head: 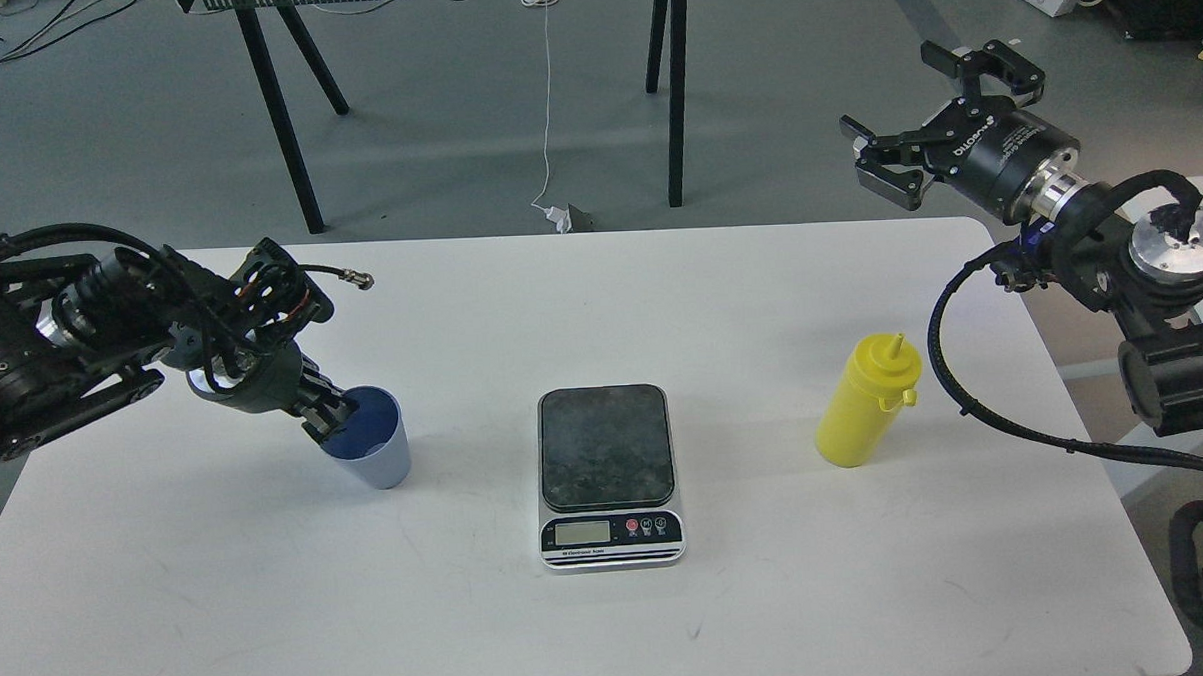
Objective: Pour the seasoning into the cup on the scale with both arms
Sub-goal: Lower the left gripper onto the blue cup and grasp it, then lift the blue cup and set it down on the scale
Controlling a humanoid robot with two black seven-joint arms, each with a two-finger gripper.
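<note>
The left tool (326, 416) sits at the near rim of the cup (373, 441), one finger seemingly inside the mouth and one outside; it is seen dark and end-on, so I cannot tell whether it pinches the wall or merely straddles it. The cup stands on the white surface (270, 590), left of the scale (608, 475) and apart from it, leaning slightly. It looks like thin light plastic: easy to lift, but the wall probably flexes and the tapered, smooth side could slip, so a rim pinch with modest force seems the sensible hold.

The right tool (919, 117) hangs high over the far right corner, fingers spread wide, holding nothing. Below and nearer stands the seasoning (864, 401), upright on the surface, right of the scale and well apart from it. Whether its small tethered cap is on or off the nozzle is too small to tell. Its body is likely soft and squeezable, so a hard grip could push contents out early; a hold across the mid-body, below the domed top, looks best for tipping.

The scale's dark plate is bare, so the cup is not yet placed.
</note>
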